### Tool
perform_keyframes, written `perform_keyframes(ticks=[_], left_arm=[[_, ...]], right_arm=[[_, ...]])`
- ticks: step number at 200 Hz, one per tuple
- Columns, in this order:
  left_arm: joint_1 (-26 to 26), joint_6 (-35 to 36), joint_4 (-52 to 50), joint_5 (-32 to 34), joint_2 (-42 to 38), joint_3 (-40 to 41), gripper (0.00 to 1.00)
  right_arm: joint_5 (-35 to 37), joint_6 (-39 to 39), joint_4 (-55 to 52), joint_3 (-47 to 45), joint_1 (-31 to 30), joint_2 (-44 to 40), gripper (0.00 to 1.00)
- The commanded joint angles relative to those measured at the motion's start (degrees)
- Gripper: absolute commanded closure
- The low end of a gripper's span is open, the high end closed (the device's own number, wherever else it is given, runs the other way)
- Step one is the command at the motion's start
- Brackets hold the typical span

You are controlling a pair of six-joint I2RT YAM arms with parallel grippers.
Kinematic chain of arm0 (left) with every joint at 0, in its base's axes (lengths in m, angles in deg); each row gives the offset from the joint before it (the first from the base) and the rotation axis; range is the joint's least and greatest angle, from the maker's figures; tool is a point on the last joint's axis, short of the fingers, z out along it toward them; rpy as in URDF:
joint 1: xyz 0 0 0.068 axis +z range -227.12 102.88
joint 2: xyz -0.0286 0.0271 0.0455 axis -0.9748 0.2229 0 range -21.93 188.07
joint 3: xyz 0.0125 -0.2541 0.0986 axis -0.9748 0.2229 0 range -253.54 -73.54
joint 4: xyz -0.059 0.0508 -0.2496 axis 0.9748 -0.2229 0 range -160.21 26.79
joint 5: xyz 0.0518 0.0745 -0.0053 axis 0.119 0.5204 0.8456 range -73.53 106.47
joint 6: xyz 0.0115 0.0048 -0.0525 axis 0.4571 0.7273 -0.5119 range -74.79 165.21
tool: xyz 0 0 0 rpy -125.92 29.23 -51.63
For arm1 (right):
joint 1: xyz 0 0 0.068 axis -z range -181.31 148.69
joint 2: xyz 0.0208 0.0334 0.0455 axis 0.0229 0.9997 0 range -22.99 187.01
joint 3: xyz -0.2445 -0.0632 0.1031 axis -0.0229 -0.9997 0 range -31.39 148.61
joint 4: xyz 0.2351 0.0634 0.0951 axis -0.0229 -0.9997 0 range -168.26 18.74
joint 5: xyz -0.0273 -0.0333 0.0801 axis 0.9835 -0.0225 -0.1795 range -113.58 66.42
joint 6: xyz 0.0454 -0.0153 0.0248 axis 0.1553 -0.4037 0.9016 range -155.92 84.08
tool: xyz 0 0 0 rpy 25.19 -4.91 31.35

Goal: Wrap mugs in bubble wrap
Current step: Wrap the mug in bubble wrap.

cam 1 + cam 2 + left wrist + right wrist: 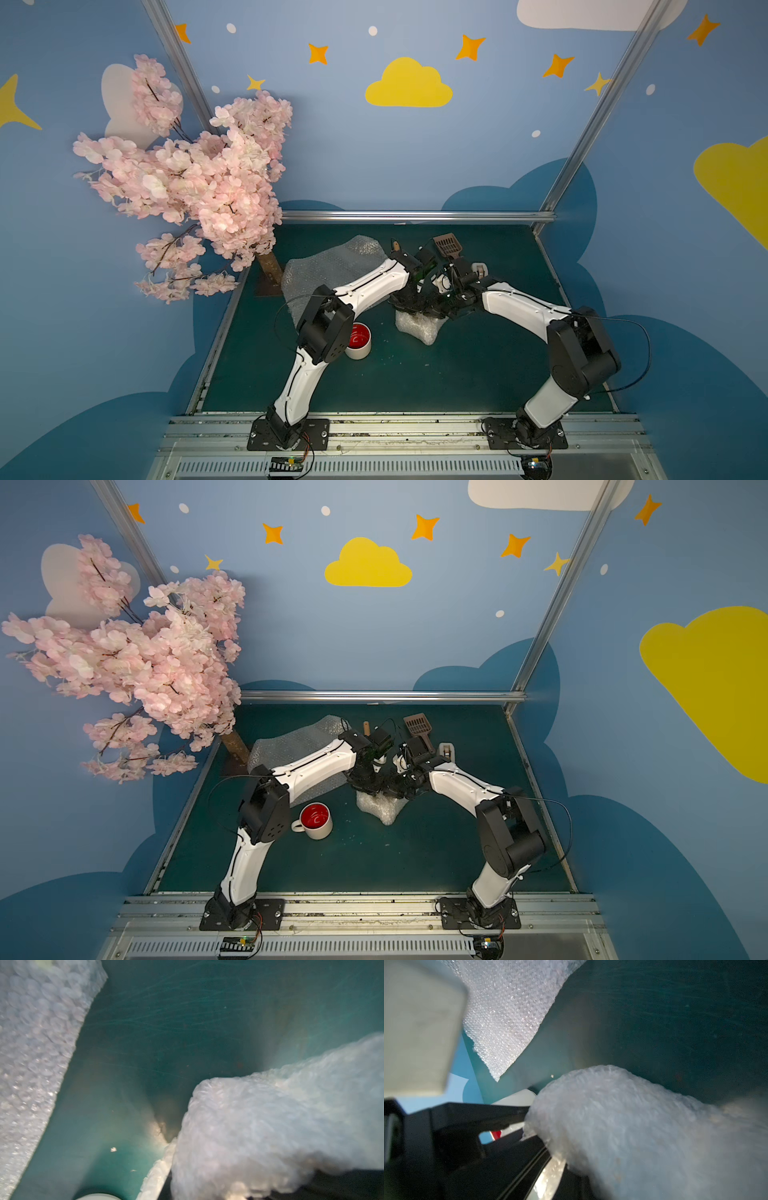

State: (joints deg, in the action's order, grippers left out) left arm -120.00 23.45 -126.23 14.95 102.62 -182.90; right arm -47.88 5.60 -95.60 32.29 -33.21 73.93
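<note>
1. The left gripper [404,305] [365,785] and the right gripper [441,311] [400,789] hang close together. Their tips point down over the green table [457,374] [415,854].
2. Right under both of them sits a lump of bubble wrap [419,329] [380,809] [270,1126] [643,1126], all bunched up. The gripper tips are at the top of it. What is inside the lump is hidden.
3. The right gripper's fingers are pressed together. I cannot tell if they pinch the wrap.
4. The left gripper's fingers are slightly apart.
5. A mug [359,341] [316,820], white outside and red inside, stands upright with no wrap on it. It is well away from the left gripper, back toward the robot's base, beside the left arm's elbow.
6. A flat sheet of bubble wrap [332,266] [291,746] [31,1053] [512,1012] lies on the left gripper's outer side, partly under the left arm. Bare table shows between it and the lump.
7. Past both grippers, near the far edge, lies a brown scoop [446,246] [417,725].
</note>
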Motion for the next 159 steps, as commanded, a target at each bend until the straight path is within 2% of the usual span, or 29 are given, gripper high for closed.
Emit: perform_keyframes(ticks=[1,16,37,56,64,88,116,144,159], left_arm=[[0.5,1.8,1.1,-1.9,-5.4,0.7,0.64],[1.2,1.9,-0.5,-0.7,-7.1,0.9,0.46],[2.2,1.4,-2.0,0.5,-10.1,2.1,0.3],[2.9,0.0,-0.5,-1.3,-14.2,5.4,0.18],[3.1,-0.9,0.2,-2.5,-15.6,6.8,0.09],[3.6,-5.4,-0.8,-7.2,-16.8,9.5,0.1],[3.3,-12.1,6.3,-13.1,-18.2,16.6,0.09],[3.7,-17.1,9.0,-12.4,-16.5,18.5,0.09],[3.7,-19.8,14.2,-13.3,-17.1,21.2,0.08]], right_arm=[[8.9,0.8,-5.8,-1.0,-1.3,5.0,1.0],[9.6,1.9,-5.5,-1.6,-1.5,5.4,1.0],[10.9,2.6,-6.1,-1.4,-2.1,5.7,1.0],[10.3,3.4,-5.0,-1.9,-2.2,5.1,1.0],[10.3,4.2,-4.2,-2.4,-2.3,4.4,1.0],[8.9,6.9,-2.8,-2.3,-2.2,3.8,1.0],[7.9,10.0,0.0,-2.9,-2.2,3.6,1.0],[6.9,12.7,2.9,-4.5,-1.9,3.2,1.0],[7.1,13.4,3.0,-4.4,-2.1,3.2,1.0]])
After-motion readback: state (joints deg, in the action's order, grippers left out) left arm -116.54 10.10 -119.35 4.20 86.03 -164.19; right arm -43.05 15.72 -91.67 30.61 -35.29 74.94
